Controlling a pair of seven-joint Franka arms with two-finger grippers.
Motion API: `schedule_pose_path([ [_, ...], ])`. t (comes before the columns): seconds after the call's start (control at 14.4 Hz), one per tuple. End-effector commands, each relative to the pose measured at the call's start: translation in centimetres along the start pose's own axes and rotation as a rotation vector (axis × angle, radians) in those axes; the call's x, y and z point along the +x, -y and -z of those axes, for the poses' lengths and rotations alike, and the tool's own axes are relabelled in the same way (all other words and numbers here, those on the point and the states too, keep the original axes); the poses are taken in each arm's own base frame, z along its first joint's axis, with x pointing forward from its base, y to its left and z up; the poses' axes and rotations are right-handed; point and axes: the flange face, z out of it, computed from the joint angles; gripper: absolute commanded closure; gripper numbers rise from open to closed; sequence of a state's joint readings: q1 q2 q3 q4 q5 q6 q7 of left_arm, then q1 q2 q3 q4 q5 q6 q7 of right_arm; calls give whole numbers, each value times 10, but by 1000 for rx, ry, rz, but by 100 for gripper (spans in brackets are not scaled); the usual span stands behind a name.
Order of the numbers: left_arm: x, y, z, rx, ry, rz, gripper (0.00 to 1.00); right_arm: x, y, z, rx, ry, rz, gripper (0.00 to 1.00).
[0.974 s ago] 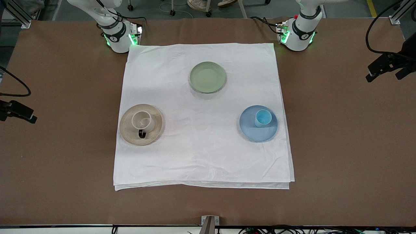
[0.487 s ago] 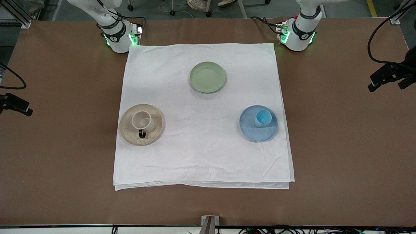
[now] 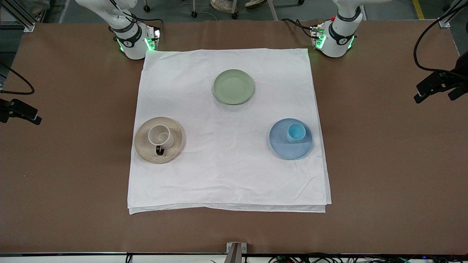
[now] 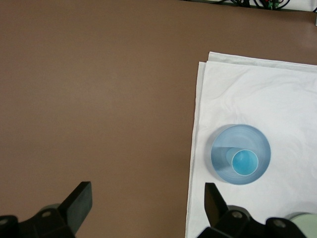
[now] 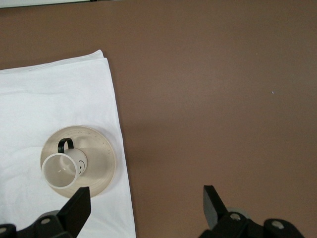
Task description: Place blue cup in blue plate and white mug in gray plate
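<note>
The blue cup (image 3: 296, 132) stands upright in the blue plate (image 3: 289, 149) on the white cloth, toward the left arm's end. The white mug (image 3: 159, 135) stands upright on the gray plate (image 3: 144, 144), toward the right arm's end, its dark handle facing the front camera. My left gripper (image 3: 426, 89) is open and empty over bare table beside the cloth. The left wrist view shows its open gripper (image 4: 146, 203), the cup (image 4: 244, 162) and the plate (image 4: 223, 153). My right gripper (image 3: 22, 111) is open and empty over bare table. The right wrist view shows that gripper (image 5: 145, 206), the mug (image 5: 62, 171) and the gray plate (image 5: 101, 158).
A pale green plate (image 3: 233, 86) lies empty on the white cloth (image 3: 226, 175), farther from the front camera than both other plates. The brown table (image 3: 384, 164) spreads around the cloth on all sides.
Both grippers have shifted a little over the table's ends, the right one upward in the view. The cup, the mug and the plates have not moved.
</note>
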State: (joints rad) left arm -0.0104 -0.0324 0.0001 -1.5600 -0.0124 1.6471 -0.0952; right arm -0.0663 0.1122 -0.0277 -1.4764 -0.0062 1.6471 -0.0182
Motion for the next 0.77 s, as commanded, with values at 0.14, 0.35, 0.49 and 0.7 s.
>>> schedule_pose_path([
  [0.14,0,2,3,-7,7,-12,0,-24,-2,-4,2,-17,8,0],
  [0.35,0,2,3,-7,7,-12,0,-27,-5,-1,0,-11,17,0],
  [0.49,0,2,3,-7,7,-12,0,-27,-5,-2,0,-7,30,0],
  [0.7,0,2,2,-6,8,-11,0,-27,-5,-2,-1,-7,30,0],
])
